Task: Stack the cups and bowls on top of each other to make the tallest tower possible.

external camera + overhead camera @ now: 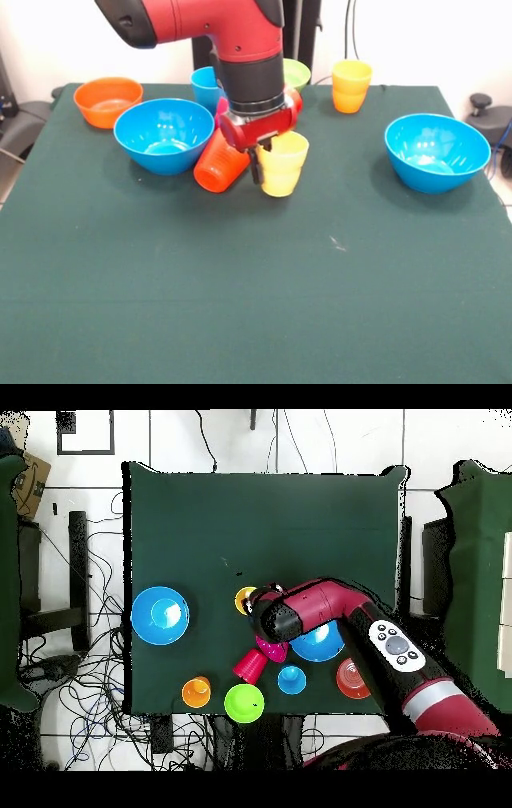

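Left of the pale yellow plastic cup (283,164), an orange plastic bowl (107,101) sits at the dark green table's (240,288) far corner. A large glossy blue bowl (164,134) comes next, an orange tumbler (219,166) leaning against it. The gripper (262,156) clamps that yellow cup's rim. Right of it stand a yellow-orange cup (351,86) and another blue bowl (437,151). No lettering is readable.
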`<state>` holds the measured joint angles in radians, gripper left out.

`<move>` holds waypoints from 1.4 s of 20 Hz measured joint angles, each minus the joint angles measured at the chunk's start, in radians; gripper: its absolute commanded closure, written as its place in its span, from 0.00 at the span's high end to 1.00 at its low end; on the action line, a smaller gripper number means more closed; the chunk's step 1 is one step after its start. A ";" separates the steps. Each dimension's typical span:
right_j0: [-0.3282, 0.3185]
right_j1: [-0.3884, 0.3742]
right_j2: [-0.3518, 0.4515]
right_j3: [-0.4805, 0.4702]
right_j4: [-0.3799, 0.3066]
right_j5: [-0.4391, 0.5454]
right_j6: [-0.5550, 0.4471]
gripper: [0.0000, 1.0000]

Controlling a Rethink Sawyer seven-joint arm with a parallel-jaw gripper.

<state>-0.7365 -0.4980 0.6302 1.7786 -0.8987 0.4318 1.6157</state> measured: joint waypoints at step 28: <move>0.008 0.026 -0.001 -0.010 0.000 -0.014 0.000 1.00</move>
<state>-0.7283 -0.4719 0.6292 1.7689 -0.8985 0.4174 1.6157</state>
